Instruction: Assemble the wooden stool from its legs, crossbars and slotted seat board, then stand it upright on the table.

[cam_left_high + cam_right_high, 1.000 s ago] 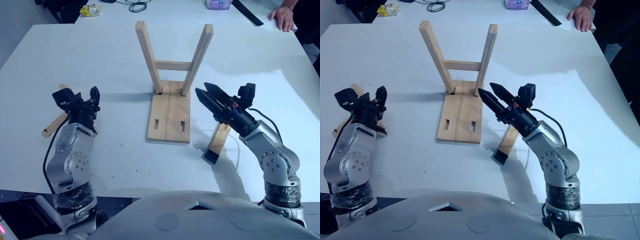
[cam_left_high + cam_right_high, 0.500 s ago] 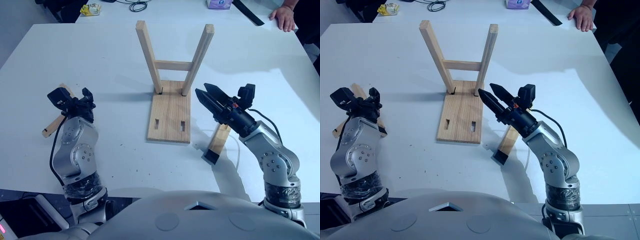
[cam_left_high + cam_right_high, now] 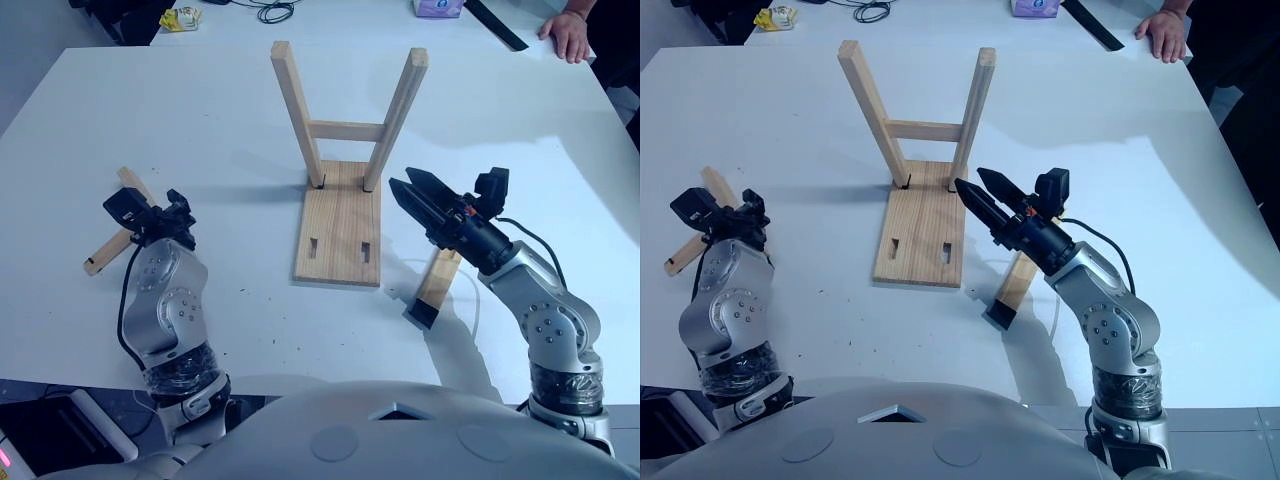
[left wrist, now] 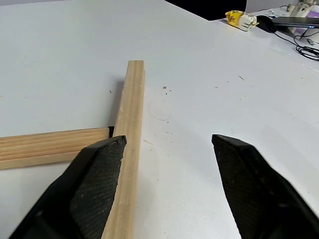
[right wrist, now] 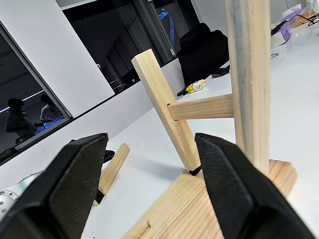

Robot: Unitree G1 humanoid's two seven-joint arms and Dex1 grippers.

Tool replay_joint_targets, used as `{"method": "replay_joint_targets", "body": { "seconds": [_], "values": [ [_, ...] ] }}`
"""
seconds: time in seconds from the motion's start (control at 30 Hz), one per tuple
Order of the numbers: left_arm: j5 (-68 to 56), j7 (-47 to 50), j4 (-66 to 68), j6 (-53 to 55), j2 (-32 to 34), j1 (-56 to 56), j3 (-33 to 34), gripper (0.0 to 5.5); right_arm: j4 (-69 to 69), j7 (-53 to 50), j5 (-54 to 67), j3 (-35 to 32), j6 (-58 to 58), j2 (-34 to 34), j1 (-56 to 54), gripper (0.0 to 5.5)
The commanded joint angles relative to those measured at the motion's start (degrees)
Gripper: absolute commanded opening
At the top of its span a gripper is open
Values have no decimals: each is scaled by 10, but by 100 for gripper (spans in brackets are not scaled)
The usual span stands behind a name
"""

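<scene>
**Wood frame half built, both claws open and holding nothing**

Wooden seat board [image 3: 340, 225] lay flat mid-counter [image 3: 200, 120], long axis running away from the robot. Left upright leg [image 3: 297, 115] and right upright leg [image 3: 395, 118] stood in its far end, splayed slightly outward. A crossbar [image 3: 348, 130] joined them about halfway up. Two slots [image 3: 313, 247] at the board's near end had nothing in them.

Left claw [image 3: 160, 212] sat low over the counter on the robot's left, well apart from the board. Its fingers [image 4: 97, 184] were spread, with a loose leg's edge and counter between them. One finger overlapped that leg [image 4: 130, 114] in the wrist view; couldn't tell whether it touched. A ribbed crossbar [image 4: 50, 144] butted into that leg's side at a right angle.

Right claw [image 3: 403, 180] hovered just beside the right upright leg, over the board's right edge. Fingers [image 5: 79, 184] were apart and clamped on nothing. A dark-tipped leg [image 3: 432, 285] lay flat on the counter under the right forearm, just beside the board's near right corner.

At the far edge were a yellow packet [image 3: 180, 18] and a purple box [image 3: 437, 8]. Print on both was too small to read. No markings were legible on the wood parts or the claws.
</scene>
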Motion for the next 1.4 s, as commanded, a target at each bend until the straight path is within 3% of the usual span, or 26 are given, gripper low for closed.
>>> {"method": "replay_joint_targets", "body": {
  "seconds": [0.03, 0.53, 1.0, 1.4],
  "values": [
    [6, -2, 4, 11, -7, 2, 2, 321, -8, -6, 4, -3, 9, -5, -4, 322],
    [27, -46, 28, 69, 1, 27, -27, 321, -13, -12, 5, 1, 8, 3, -1, 322],
    [53, -158, 57, 171, 100, 6, -94, 321, -15, -25, -13, 20, -14, 36, 10, 322],
    [10, -175, 45, 177, 49, -32, -43, 321, -8, -22, -24, 24, -28, 44, 10, 322]
  ]
}}
